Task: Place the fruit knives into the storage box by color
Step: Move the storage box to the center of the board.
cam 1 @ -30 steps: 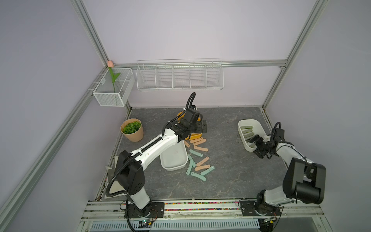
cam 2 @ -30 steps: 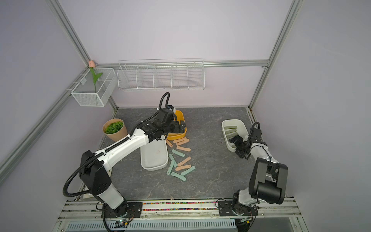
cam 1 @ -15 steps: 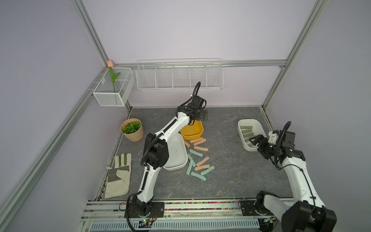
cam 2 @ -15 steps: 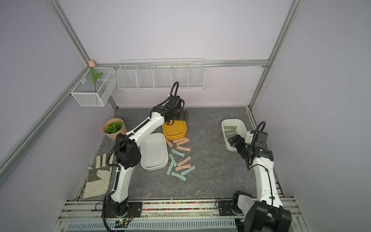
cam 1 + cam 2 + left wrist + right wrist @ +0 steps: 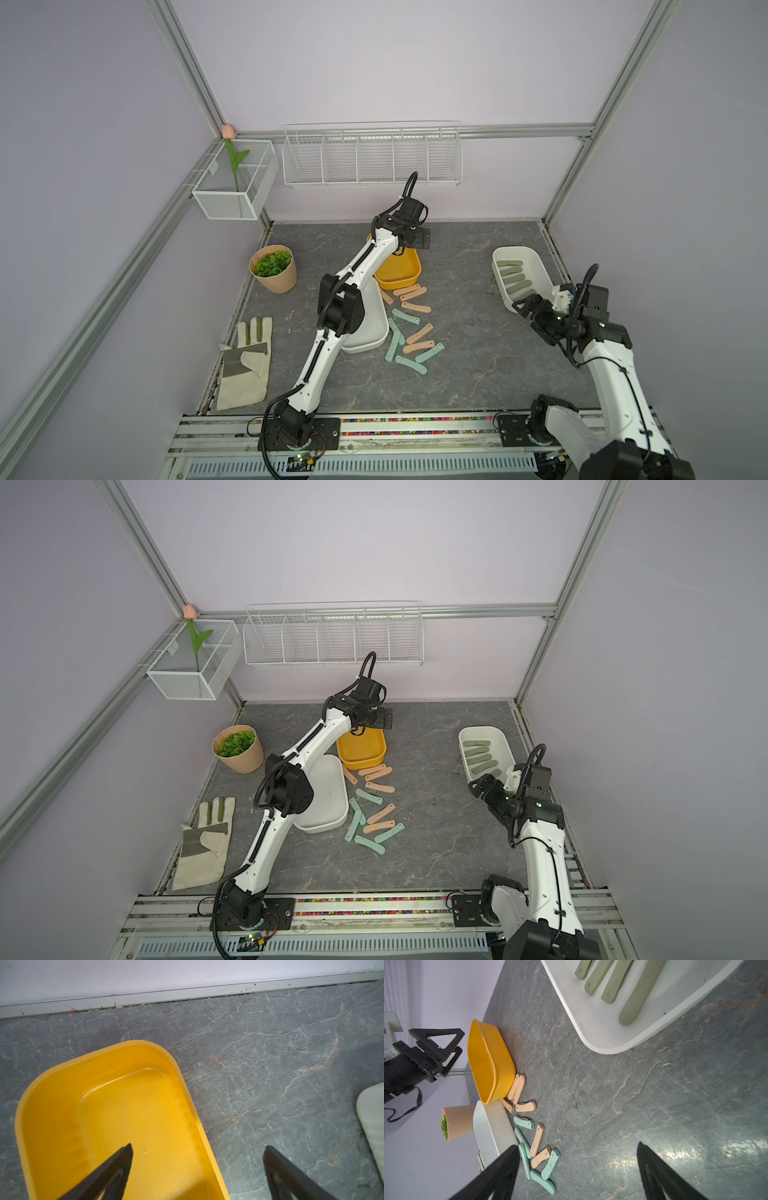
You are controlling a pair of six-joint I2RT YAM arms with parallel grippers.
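Right pincer (image 5: 525,303) and left pincer (image 5: 423,240) both gape wide, holding nothing.
Lower centre of a top view, pink and teal knives (image 5: 411,332) lie loose on the grey table (image 5: 478,353), beside a white tray (image 5: 376,328). Mid right, the right pincer hovers at the near end of a second white tray (image 5: 536,264) holding olive knives (image 5: 513,276). Farther up, the left pincer hangs above a yellow tub (image 5: 409,270).

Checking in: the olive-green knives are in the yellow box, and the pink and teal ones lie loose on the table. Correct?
No. The olive-green knives lie in the white box on the right, as the right wrist view shows; the yellow box is empty. The pink knives and teal knives do lie loose on the table.
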